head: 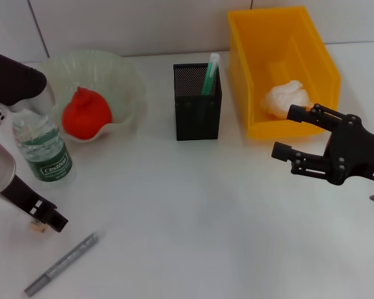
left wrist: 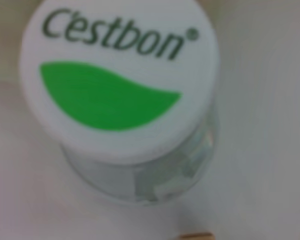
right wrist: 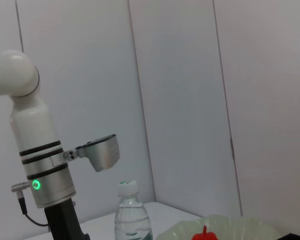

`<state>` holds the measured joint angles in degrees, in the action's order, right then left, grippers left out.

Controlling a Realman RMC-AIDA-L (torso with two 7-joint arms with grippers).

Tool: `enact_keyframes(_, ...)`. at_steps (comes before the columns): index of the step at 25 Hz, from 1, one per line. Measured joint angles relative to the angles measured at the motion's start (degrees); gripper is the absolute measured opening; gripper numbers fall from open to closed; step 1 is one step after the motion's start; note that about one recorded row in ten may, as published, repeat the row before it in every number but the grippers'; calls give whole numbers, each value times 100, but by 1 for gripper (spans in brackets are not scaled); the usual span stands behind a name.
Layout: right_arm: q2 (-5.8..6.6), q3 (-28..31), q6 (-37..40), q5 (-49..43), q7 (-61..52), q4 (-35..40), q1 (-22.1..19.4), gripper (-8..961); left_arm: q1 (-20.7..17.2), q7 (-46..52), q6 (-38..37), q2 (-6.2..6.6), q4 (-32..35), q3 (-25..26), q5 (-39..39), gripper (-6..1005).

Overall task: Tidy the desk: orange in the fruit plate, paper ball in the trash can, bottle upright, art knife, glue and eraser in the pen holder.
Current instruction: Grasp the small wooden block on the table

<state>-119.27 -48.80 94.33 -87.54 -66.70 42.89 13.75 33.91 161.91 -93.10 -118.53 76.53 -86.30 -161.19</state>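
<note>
Reaching for the eraser [head: 37, 227], as I read it: small tan block on the tabletop [head: 193, 205], right at the tip of the left gripper [head: 45, 217], near the robot's left edge. The jaws are open, but can't tell whether they are around it yet; the dark fingers hide the contact, and the left wrist view only catches a tan sliver at the frame edge.

Rest of the task's things:
- Bottle [head: 42, 144] already upright, just beyond the left gripper; its cap fills the left wrist view.
- Orange [head: 85, 113] sits in the fruit plate [head: 128, 78].
- Paper ball [head: 287, 98] lies in the yellow trash can [head: 315, 53].
- Pen holder [head: 197, 111] mid-tabletop, with one green-and-white stick standing in it, probably the glue [head: 210, 73].
- Art knife [head: 62, 264] lies flat on the tabletop, near the front edge, close to the eraser.

Right gripper [head: 299, 138] hovers in front of the trash can, jaws spread, holding nothing.

So eraser and knife remain. Next move calls for a secure pinch on the small block, a lift clear of the bottle standing close by, then a carry across to the pen holder's narrow opening. Knocking the bottle is the main risk.
</note>
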Motion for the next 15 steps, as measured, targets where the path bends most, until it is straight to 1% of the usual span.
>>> enact_keyframes(9, 0, 0, 6, 0, 0, 0, 4, 836, 1, -90, 83, 6, -60, 16, -9, 780)
enact_keyframes(15, 0, 5, 6, 0, 0, 0, 13, 835, 18, -123, 206, 6, -234, 12, -16, 779)
